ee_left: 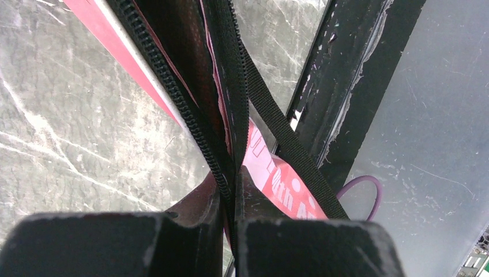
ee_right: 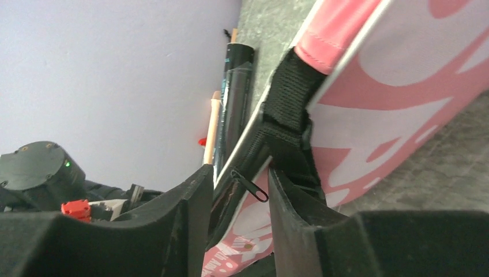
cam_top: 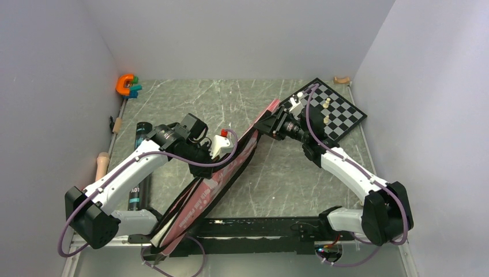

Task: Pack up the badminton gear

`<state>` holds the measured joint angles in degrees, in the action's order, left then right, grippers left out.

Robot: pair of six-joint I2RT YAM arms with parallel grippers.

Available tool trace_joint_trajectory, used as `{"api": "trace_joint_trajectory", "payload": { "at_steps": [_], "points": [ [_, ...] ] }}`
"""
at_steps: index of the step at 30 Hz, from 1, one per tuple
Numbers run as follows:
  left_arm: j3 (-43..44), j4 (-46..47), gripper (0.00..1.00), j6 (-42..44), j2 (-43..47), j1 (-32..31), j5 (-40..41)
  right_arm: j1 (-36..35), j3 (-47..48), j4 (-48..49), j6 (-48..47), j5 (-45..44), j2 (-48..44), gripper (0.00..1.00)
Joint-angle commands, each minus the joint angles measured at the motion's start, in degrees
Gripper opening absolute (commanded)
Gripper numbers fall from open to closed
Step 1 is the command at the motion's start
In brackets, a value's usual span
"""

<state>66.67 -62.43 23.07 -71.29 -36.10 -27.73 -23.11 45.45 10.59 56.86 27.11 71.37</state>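
Observation:
The pink racket bag (cam_top: 214, 183) lies on its edge, running diagonally from the near left to the middle back. My left gripper (cam_top: 214, 149) is at its middle. In the left wrist view that gripper (ee_left: 233, 186) is shut on the bag's black zipper edge (ee_left: 196, 121), beside the black strap (ee_left: 288, 144). My right gripper (cam_top: 272, 123) is at the bag's far end. Its jaws (ee_right: 239, 179) stand apart, with the zipper pull (ee_right: 252, 186) and the bag's edge between them. The long dark tube (cam_top: 138, 167) lies along the left wall and also shows as the tube (ee_right: 235, 92).
A chessboard (cam_top: 340, 112) with pale pieces sits at the back right, just behind the right arm. An orange C-shaped toy (cam_top: 124, 85) is in the back left corner. Wooden pegs (cam_top: 102, 164) lie by the left wall. A black rail (cam_top: 259, 228) runs along the near edge.

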Motion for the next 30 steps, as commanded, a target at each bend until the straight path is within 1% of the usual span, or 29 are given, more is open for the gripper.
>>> {"api": "trace_joint_trajectory", "payload": {
  "at_steps": [1,6,14,22,30],
  "points": [
    [2.37,-0.23,0.0,1.01,1.77,-0.09,-4.1,0.14,-0.13,8.1,0.78,4.03,-0.16,0.41],
    [2.92,-0.44,0.0,1.03,1.35,-0.03,-4.21,0.16,-0.79,8.13,0.56,4.96,-0.37,0.32],
    [3.2,-0.59,0.0,0.86,1.15,-0.07,-4.05,0.11,-1.97,8.89,1.05,6.54,-0.69,0.2],
    [3.26,-0.6,0.0,0.84,1.02,-0.09,-3.65,0.13,-3.5,9.11,1.81,7.46,-2.84,0.19],
    [3.44,-0.56,0.0,0.58,0.8,-0.04,-3.28,0.15,-4.04,8.05,1.83,7.36,-4.09,0.11]
  ]
}}
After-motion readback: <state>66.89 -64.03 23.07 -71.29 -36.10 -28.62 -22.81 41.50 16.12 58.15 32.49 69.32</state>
